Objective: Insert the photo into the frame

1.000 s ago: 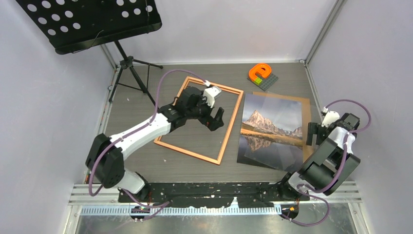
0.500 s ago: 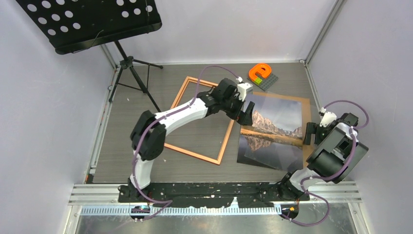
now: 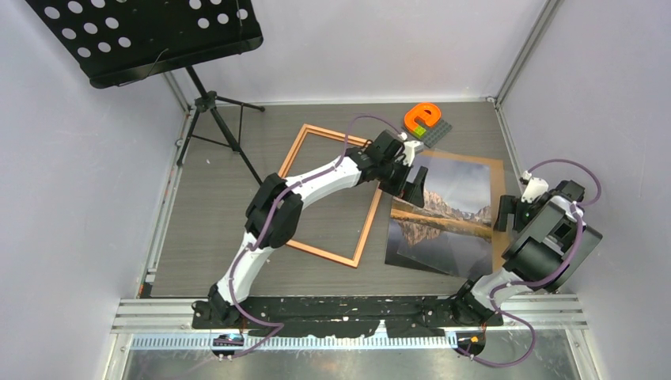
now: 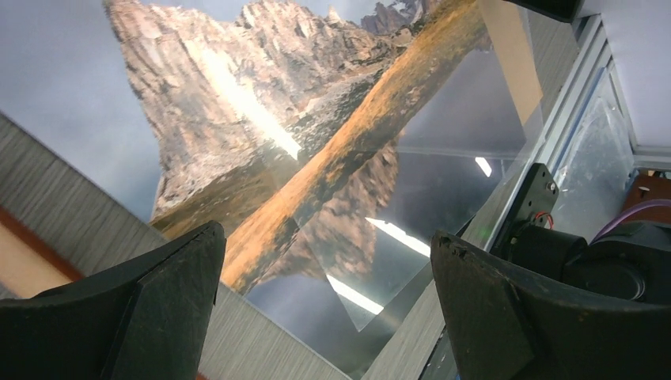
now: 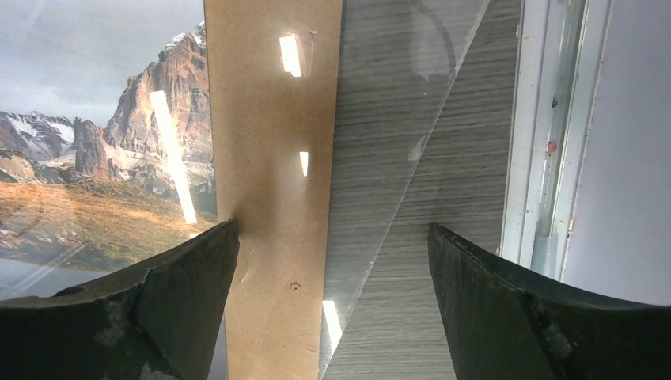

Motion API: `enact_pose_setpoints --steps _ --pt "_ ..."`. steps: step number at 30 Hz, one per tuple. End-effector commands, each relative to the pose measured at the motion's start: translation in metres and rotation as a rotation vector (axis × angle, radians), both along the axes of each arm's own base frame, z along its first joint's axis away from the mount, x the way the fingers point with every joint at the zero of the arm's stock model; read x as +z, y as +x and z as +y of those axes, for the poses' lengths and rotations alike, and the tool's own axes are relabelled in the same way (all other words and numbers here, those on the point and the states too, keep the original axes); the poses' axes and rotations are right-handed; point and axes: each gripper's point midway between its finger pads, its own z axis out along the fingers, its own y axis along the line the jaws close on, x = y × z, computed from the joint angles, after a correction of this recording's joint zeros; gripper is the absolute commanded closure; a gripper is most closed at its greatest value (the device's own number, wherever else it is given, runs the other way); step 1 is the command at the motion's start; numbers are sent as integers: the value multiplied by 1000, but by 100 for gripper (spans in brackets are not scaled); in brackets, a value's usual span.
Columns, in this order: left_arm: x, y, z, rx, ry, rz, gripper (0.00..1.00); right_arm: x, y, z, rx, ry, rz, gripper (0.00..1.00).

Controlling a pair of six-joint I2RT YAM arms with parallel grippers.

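**A:** What has changed in the last second?

**B:** The left arm has swung off the frame (image 3: 336,257) towards its 3 o'clock. The left fingers (image 3: 416,187) now hang over the 10 o'clock corner of the photo (image 3: 443,226), spread wide and empty.

**A:** And the right side?

**B:** It has barely moved. The right fingers (image 3: 504,215) sit at the photo's 3 o'clock edge, above the brown backing board (image 3: 498,178). They are released too and grip nothing.

**A:** Where does the photo lie?

**B:** Flat and picture-up on that board, on the counter (image 3: 229,214). It is just beside the frame at its 3 o'clock, not in it.

**A:** So what does that mean for the job?

**B:** I'd say the reach is still under way and the pick-up comes next. A thin glossy sheet lying flat offers little to pinch, so an edge probably has to be lifted first.
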Motion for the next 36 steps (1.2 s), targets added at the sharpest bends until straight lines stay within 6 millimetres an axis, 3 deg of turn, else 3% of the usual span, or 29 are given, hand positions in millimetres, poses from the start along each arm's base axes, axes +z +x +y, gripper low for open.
enact_pose_setpoints --steps 1,9,21,36 --pt "14 -12 -21 -34 -46 39 1 -8 2 0 21 24 4 5" --pt "-11 -12 -36 -7 -1 96 1 -12 3 1 24 33 8 6" --pt "-41 -11 -39 20 45 160 1 -16 -1 2 29 33 19 6" --pt "-47 -29 -50 -25 26 209 1 -16 1 5 27 52 8 6"
